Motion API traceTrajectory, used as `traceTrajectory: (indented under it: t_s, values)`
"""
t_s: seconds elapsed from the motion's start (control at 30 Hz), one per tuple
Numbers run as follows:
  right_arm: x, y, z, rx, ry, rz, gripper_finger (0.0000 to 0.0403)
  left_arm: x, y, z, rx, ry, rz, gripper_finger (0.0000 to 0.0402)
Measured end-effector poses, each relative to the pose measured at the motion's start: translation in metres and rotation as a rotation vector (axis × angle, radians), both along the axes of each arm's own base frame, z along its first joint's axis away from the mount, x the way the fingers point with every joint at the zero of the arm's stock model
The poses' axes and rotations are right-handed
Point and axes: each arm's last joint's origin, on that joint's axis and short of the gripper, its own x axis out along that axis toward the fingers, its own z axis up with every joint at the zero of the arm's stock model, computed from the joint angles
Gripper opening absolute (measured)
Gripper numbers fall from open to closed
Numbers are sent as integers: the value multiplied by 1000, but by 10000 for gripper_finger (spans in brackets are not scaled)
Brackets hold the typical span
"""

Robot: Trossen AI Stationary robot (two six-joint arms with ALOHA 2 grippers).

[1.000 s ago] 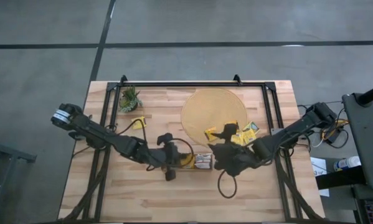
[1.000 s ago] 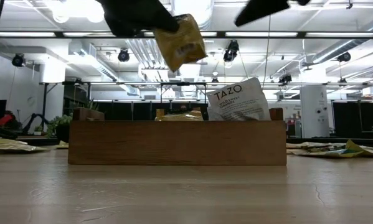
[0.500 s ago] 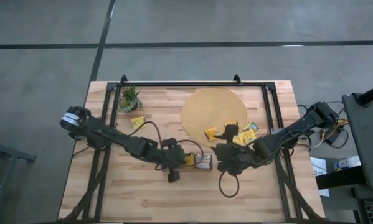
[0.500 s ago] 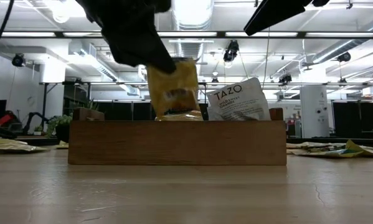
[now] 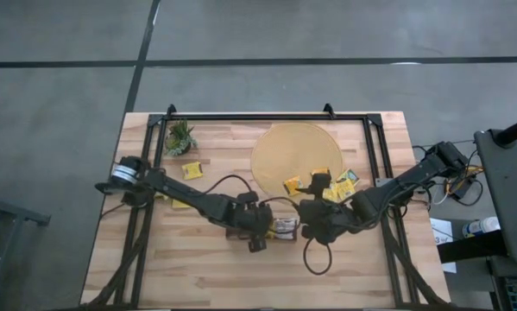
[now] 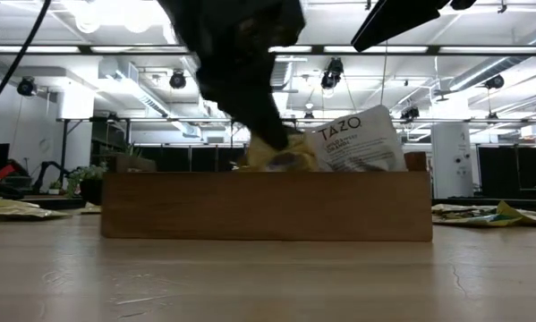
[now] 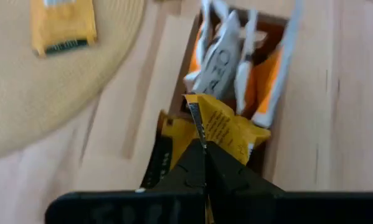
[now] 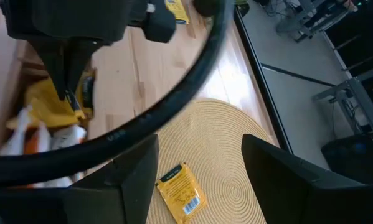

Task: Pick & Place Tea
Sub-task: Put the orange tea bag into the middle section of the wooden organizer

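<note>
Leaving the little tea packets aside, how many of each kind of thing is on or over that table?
robot arms: 2, the left arm and the right arm
round woven mat: 1
wooden tray: 1
small green plant: 1
Total: 5

In the high view the dark left arm covers most of the dark brown oblong wooden tray (image 5: 280, 228), so its contents cannot be counted there. In the low view the tray's front wall (image 6: 266, 206) hides the lower parts of the paper tea sachets (image 6: 357, 143). The round woven yellow mat (image 8: 230, 162) is cut off in the right wrist view.
</note>
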Motion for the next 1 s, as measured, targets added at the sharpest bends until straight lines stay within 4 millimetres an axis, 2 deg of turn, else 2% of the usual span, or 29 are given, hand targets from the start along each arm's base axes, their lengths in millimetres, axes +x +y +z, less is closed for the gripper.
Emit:
traceTrajectory:
  t_s: [0.1, 0.33, 0.7, 1.0]
  values:
    - [0, 0, 0, -2, 3, 3, 226, 5, -3, 4, 16, -15, -9, 0]
    - [0, 0, 0, -2, 1, 2, 224, -6, -6, -1, 52, 86, 16, 0]
    - [0, 0, -1, -3, 1, 1, 224, -11, -21, -4, -25, 131, -79, 0]
    - [0, 0, -1, -3, 3, 1, 224, -9, -16, -6, 70, 113, -64, 0]
